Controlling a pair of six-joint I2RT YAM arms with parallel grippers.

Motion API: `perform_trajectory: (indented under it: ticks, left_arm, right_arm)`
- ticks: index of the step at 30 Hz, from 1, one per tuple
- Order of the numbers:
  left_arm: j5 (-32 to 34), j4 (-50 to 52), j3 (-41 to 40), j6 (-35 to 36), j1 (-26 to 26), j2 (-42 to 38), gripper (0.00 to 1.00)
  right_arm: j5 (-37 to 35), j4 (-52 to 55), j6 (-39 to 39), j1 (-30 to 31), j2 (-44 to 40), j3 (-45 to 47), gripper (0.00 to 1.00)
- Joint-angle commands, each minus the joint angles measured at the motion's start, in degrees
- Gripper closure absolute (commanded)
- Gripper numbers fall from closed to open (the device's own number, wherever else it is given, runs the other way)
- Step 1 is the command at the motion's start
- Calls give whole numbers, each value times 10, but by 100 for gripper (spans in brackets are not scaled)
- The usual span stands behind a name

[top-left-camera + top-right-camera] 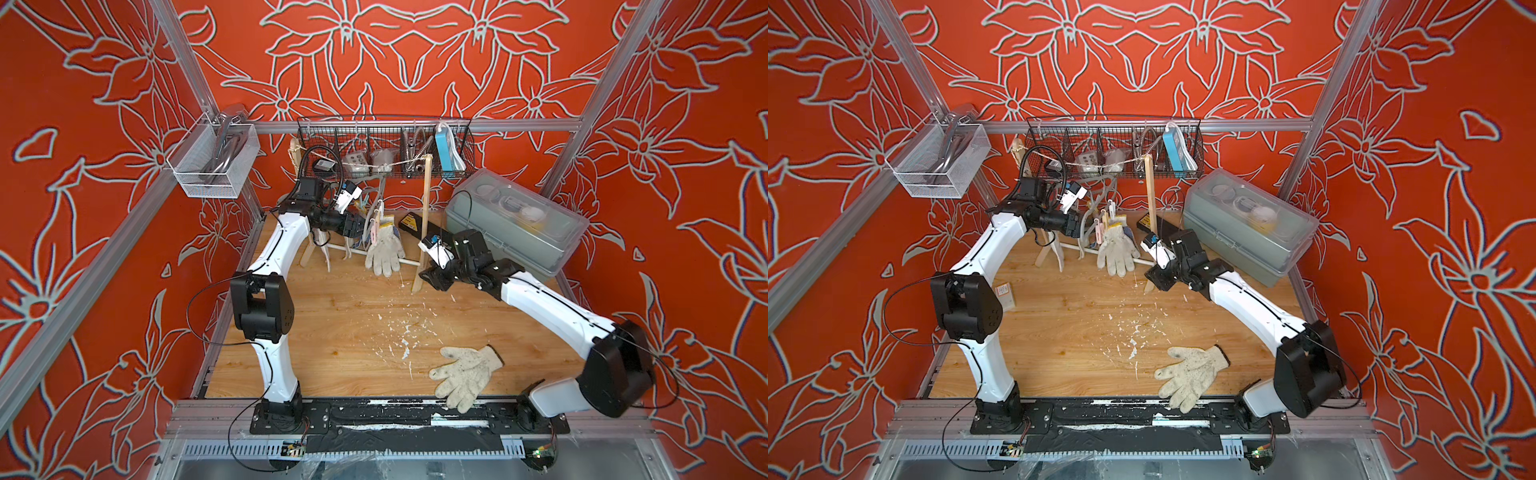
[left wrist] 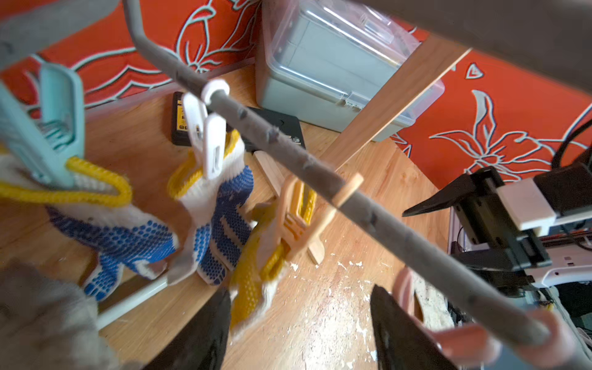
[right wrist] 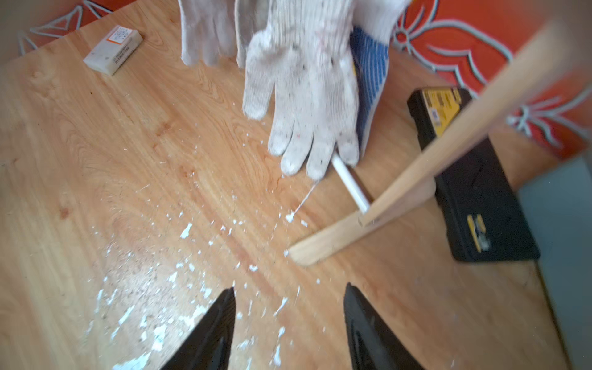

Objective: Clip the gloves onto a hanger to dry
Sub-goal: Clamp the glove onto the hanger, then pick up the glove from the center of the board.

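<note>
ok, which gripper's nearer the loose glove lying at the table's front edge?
Right. The right gripper hovers mid-table by the rack's wooden leg, behind the loose glove. The left gripper is farther back, at the hanger among the clipped gloves.

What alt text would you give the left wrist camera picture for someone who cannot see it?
Two blue-dotted gloves with yellow cuffs hang from a teal clip and a white clip on a grey hanger. A third, orange clip holds a yellow-dotted glove, and the left gripper is open, holding nothing.
</note>
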State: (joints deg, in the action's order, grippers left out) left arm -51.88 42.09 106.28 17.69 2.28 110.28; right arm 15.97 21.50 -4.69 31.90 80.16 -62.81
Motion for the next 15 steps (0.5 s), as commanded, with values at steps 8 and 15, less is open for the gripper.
perform_trajectory:
  ticks: [8, 15]
  left_arm:
    - [15, 11, -91, -29, -5, -110, 31]
    - [14, -50, -162, -92, -5, -163, 30]
  right_arm:
    - [-146, 224, 391, -25, -157, 171, 36]
    - [-257, 375, 650, -25, -240, 243, 31]
